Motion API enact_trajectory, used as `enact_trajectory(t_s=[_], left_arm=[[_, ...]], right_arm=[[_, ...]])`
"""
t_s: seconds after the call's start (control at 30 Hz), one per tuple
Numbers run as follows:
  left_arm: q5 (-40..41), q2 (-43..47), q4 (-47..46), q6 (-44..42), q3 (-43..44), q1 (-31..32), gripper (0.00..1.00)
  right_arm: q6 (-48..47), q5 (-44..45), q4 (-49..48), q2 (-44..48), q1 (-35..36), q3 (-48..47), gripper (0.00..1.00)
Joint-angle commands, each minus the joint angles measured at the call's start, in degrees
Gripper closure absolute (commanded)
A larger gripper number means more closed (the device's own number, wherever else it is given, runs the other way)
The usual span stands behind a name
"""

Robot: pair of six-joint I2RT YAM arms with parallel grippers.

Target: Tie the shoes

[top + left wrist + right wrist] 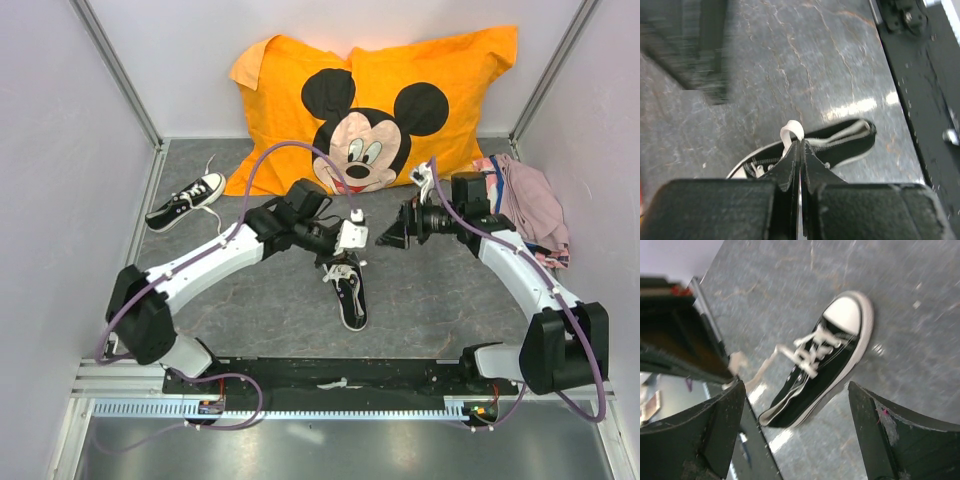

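Note:
One black sneaker with white toe cap and white laces lies on the mat in the middle, heel toward the near edge. My left gripper hovers just above its toe end. In the left wrist view this gripper is shut on a loop of white lace, above the shoe. My right gripper is open and empty to the right of the left one. In its wrist view the jaws stand wide apart over the shoe. The second sneaker lies at the far left.
An orange Mickey Mouse pillow leans on the back wall. A pile of pink cloth lies at the back right. A black rail runs along the near edge between the arm bases. White walls close in both sides.

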State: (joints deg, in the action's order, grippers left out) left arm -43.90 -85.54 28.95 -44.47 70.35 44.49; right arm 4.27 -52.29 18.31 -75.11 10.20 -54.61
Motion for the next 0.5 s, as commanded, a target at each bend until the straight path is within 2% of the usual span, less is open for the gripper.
enact_trajectory(t_s=[0.0, 0.07, 0.23, 0.33, 0.47], left_arm=[[-3.38, -5.33, -10.05, 14.66, 5.93, 0.16, 0.99], [-4.00, -7.35, -11.71, 17.48, 7.34, 0.25, 0.98], [-3.83, -8.07, -12.60, 16.53, 6.65, 0.25, 0.98], [-3.91, -7.37, -13.22, 15.73, 4.72, 0.25, 0.98], [-4.00, -7.19, -13.57, 15.81, 4.18, 0.25, 0.98]], right_arm=[[-1.99, -8.16, 1.56, 1.20, -0.97, 3.89, 0.09], [-2.60, -9.23, 1.38, 1.46, -0.97, 4.51, 0.10], [-5.31, -12.74, 1.29, 1.64, -0.88, 4.95, 0.13], [-2.97, -13.45, -1.06, 0.41, -0.88, 5.21, 0.15], [-1.02, -14.85, -3.54, -1.53, -0.79, 4.78, 0.27]])
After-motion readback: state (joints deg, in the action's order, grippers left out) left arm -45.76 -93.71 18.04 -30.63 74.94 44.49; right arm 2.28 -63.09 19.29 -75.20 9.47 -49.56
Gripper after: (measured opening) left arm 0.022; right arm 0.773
